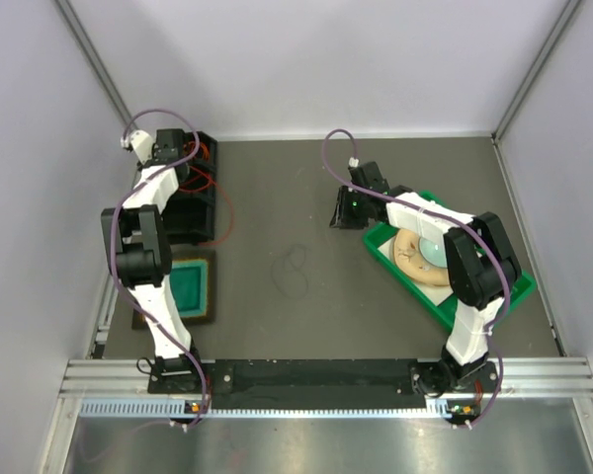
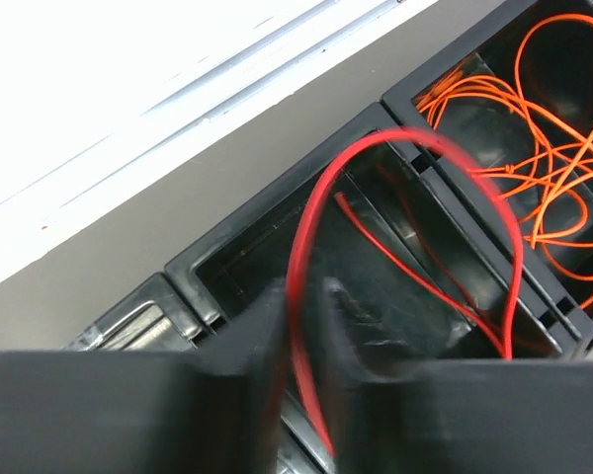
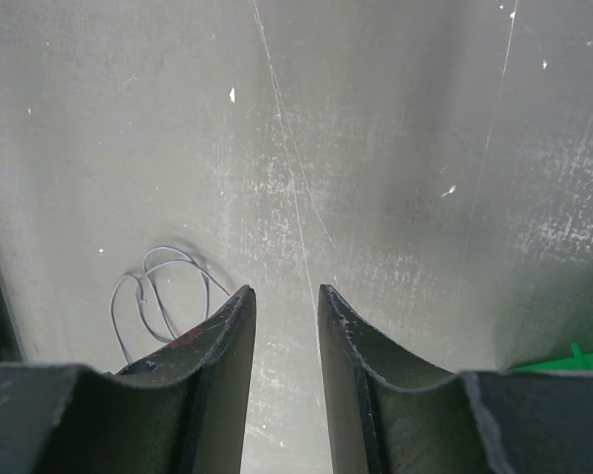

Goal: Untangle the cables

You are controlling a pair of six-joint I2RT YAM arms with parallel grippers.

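Nearest the arm bases, the top view shows one teal tray (image 1: 190, 288) on the left and one green tray (image 1: 376, 239) on the right, the green one holding a beige ring (image 1: 407, 257) partly hidden by the right arm. On the table (image 1: 277, 188) between them lies a single thin dark cable (image 1: 295, 269) in loose loops, touching nothing else. The right gripper (image 1: 344, 211) hangs just beside the green tray's far corner. Its own camera shows its two jaws a narrow gap apart (image 3: 285, 291) with nothing in them and the dark cable (image 3: 156, 296) lying off to one side. Farthest back on the left stands one black bin (image 1: 193, 222). The left wrist view shows its separate compartments (image 2: 208, 272). There one red cable (image 2: 305, 227) arches up from between the close-set jaws of the left gripper (image 2: 301, 296). I cannot tell whether they pinch it. A tangle of orange cables (image 2: 544, 148), too knotted to count, fills the next compartment.
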